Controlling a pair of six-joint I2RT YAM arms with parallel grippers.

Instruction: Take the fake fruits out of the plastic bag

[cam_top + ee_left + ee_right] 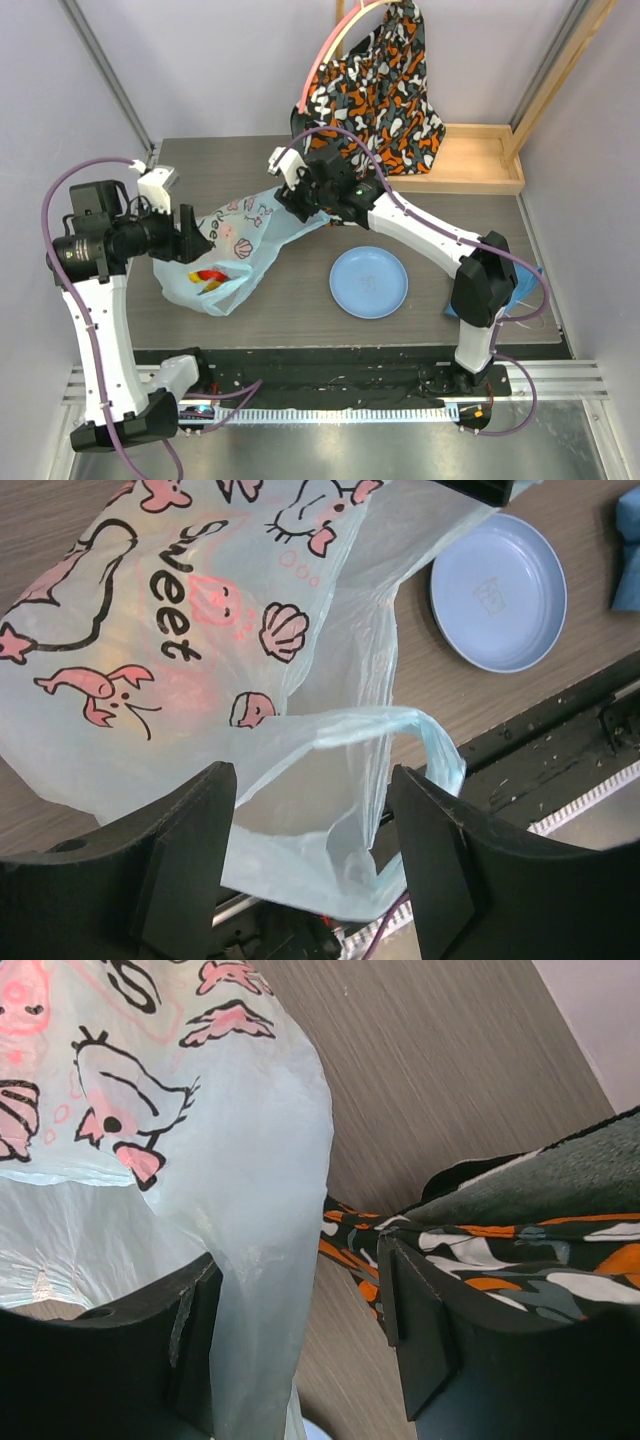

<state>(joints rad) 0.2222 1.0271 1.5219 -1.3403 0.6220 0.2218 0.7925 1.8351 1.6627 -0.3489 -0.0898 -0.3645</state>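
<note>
Left jaws: spread wide and pinching nothing. The thin translucent light-blue plastic bag with pink cartoon prints [190, 650] lies just ahead of them, and its loop handle [425, 735] arches across the gap.
Right jaws: also spread and closed on nothing. A fold of the bag's other end hangs in the gap, close against one finger.
Fake fruits: all inside the bag. Glossy red and yellow plastic pieces [208, 276] show through the film just beyond the left jaws and well apart from the right jaws. I cannot make out the other fruits.
Bag: slumped flat on the dark wood-grain bench [300, 312], stretched between the two sets of jaws.
Why so: I'd guess each arm is posted at one end, so that one can pin the film while the other works the mouth open or lifts the closed end to tip the fruits out. No fruit is out yet.
Around: a round pale-blue plate [368, 281] sits on the bench near the right jaws, apart from the bag. A solid blue cloth [628, 540] lies beyond it, and a pale wooden tray [470, 165] stands at the back.
In the way: an orange, black and white patterned fabric bag [500, 1250] hangs just past the right jaws' outer finger. Closing there could catch cloth along with film. The slack handle by the left jaws looks likely to snag.
</note>
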